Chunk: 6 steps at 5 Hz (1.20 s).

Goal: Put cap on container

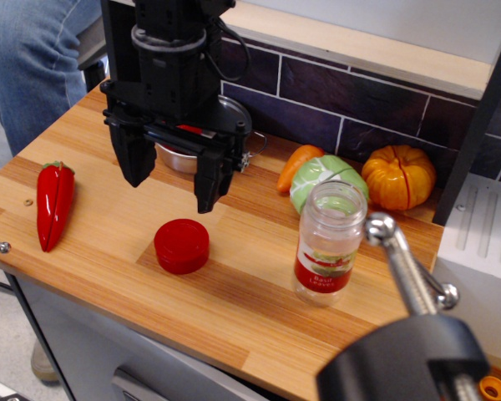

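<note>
The red cap (182, 245) lies flat on the wooden counter, left of centre. The clear jar (326, 242) with a red-and-white label stands upright to its right, its neck uncovered. My black gripper (174, 180) hangs open and empty above the counter, just behind and above the cap, its two fingers spread wide. The cap and the jar are about a hand's width apart.
A long red chili pepper (53, 203) lies at the left. A steel pan (184, 154) sits behind the gripper, mostly hidden. An orange carrot (299, 164), a green cabbage (321, 178) and an orange pumpkin (398, 177) stand at the back. A metal clamp (409, 276) fills the lower right.
</note>
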Each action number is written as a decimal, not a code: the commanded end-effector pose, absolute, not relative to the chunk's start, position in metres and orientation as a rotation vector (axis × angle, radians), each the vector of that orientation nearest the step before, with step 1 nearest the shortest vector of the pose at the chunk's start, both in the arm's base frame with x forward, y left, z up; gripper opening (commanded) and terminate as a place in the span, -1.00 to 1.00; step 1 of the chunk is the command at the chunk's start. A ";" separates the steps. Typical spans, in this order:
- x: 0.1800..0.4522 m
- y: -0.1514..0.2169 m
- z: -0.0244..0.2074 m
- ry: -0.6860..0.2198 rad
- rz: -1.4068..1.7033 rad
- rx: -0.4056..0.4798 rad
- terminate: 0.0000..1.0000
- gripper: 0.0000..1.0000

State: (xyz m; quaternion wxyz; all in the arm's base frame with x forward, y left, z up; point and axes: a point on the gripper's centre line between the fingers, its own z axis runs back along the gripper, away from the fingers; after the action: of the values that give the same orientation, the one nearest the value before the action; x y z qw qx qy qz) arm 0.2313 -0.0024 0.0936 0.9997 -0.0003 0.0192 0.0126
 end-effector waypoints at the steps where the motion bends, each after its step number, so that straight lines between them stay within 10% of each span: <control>1: 0.231 -0.002 0.094 0.038 0.025 -0.001 -1.00 1.00; 6: 0.248 0.008 0.021 -0.084 -0.005 -0.003 -1.00 1.00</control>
State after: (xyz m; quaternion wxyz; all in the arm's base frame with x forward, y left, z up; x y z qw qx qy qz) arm 0.2441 0.0094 0.0148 0.9994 0.0004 -0.0338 -0.0011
